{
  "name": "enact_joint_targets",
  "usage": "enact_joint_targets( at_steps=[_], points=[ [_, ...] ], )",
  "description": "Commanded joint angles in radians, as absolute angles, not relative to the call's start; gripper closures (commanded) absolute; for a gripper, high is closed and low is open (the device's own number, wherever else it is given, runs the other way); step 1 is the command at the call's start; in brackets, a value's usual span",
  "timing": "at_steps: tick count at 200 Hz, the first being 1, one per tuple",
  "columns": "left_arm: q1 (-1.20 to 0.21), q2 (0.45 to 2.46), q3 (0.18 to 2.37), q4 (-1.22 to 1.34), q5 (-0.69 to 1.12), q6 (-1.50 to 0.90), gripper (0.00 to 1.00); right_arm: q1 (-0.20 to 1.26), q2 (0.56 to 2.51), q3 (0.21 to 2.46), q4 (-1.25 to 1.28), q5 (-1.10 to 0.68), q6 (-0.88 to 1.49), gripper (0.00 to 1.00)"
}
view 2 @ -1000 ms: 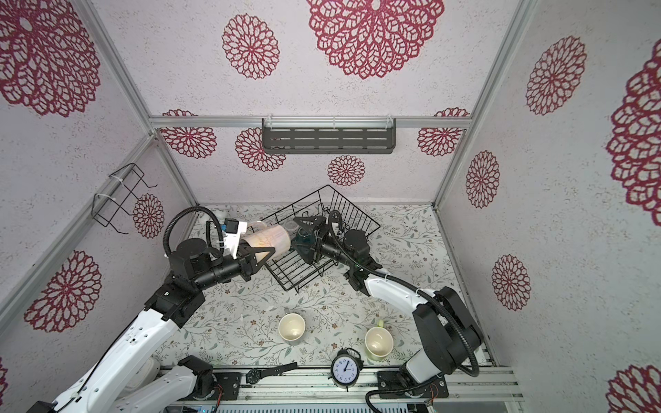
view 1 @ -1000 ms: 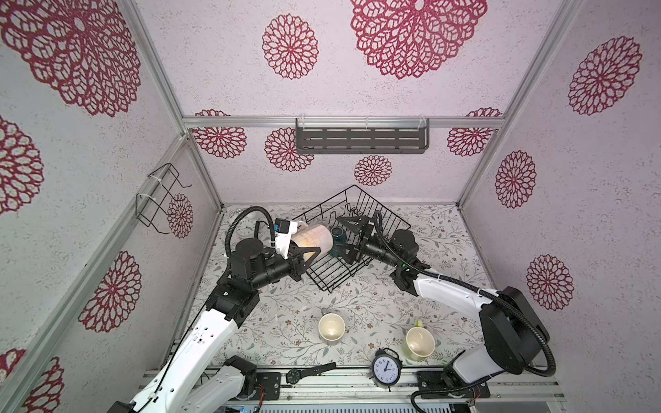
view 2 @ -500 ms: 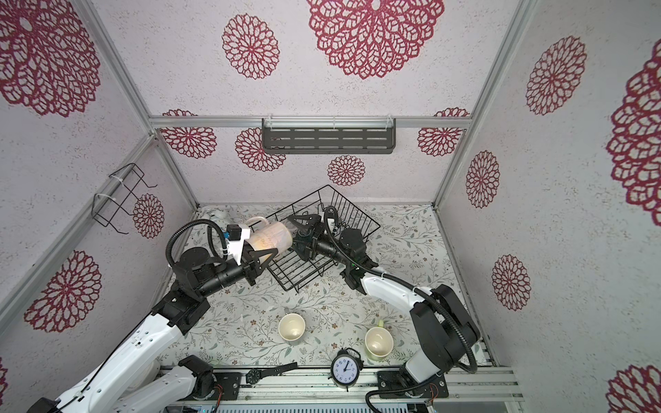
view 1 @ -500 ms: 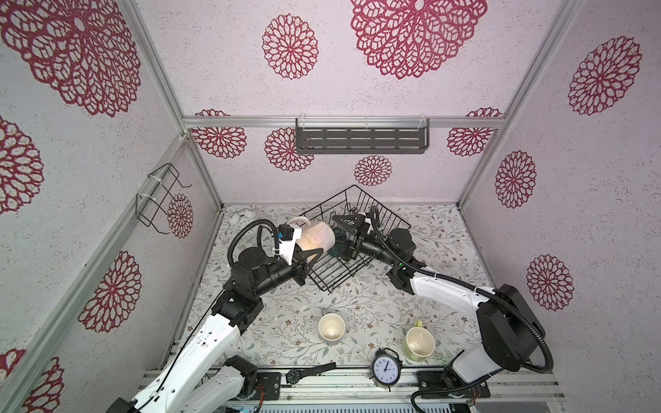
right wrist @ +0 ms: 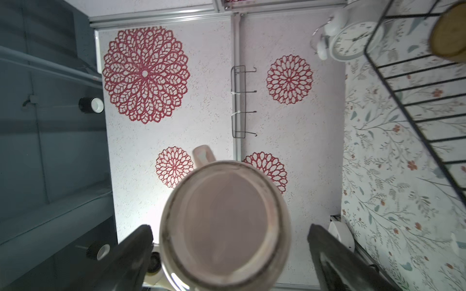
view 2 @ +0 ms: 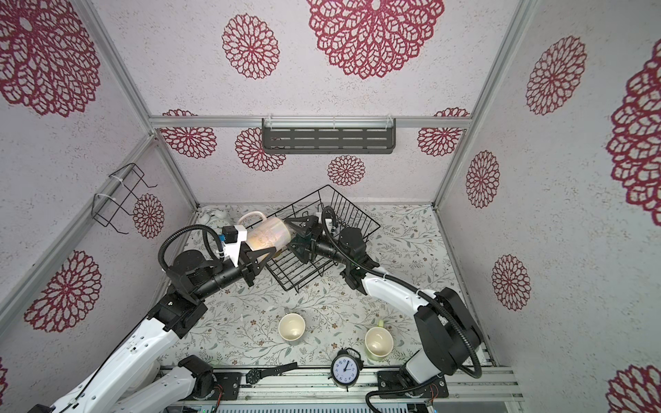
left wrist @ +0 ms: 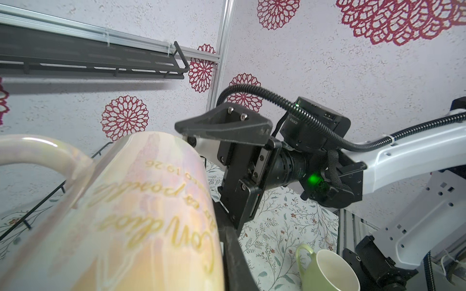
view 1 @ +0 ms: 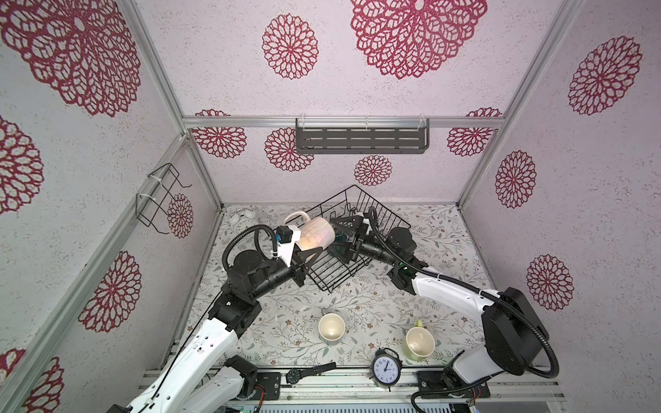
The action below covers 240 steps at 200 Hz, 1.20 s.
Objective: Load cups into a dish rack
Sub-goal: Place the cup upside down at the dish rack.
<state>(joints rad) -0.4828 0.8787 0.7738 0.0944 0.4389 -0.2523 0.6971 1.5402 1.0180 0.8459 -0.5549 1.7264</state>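
A pearly pink cup (view 1: pixel 316 234) with gold script lies on its side in the air over the left edge of the black wire dish rack (view 1: pixel 336 277). My left gripper (view 1: pixel 308 248) is shut on its rim end. My right gripper (view 1: pixel 339 236) faces the cup's base (right wrist: pixel 224 226), open, one jaw on each side of it with gaps. Both top views show this: cup (view 2: pixel 268 234), left gripper (view 2: pixel 259 250), right gripper (view 2: pixel 291 237). A dark teal cup sits in the rack, mostly hidden behind my right gripper. A cream-lined cup (view 1: pixel 332 327) and a yellow-green cup (view 1: pixel 419 343) stand on the table in front.
A black alarm clock (view 1: pixel 385 370) and a wristwatch (view 1: pixel 304 373) lie at the front edge. A white alarm clock (view 1: pixel 243 220) stands at the back left. A grey slotted shelf (view 1: pixel 361 141) hangs on the back wall, a wire bracket (view 1: pixel 161 196) on the left wall.
My right gripper has moved left toward the cup and now straddles its base. The left arm has shifted slightly, and the cup's handle has turned a little upward.
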Motion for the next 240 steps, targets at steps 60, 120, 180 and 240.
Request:
enact_joint_targets(
  at_steps=[60, 120, 180, 240],
  points=[
    [-0.496, 0.945, 0.835, 0.437, 0.595, -0.462, 1.0, 0.723, 1.57, 1.09, 0.959, -0.654, 1.579, 0.01],
    [-0.504, 0.996, 0.877, 0.443, 0.7, -0.577, 1.0, 0.715, 1.619, 1.114, 1.013, -0.797, 1.52, 0.06],
    [-0.504, 0.942, 0.859, 0.364, 0.68, -0.513, 1.0, 0.669, 1.565, 1.053, 0.975, -0.796, 1.48, 0.17],
    [-0.504, 0.954, 0.867, 0.226, 0.618, -0.429, 0.65, 0.645, 1.581, 1.072, 0.993, -0.786, 1.488, 0.32]
  ],
)
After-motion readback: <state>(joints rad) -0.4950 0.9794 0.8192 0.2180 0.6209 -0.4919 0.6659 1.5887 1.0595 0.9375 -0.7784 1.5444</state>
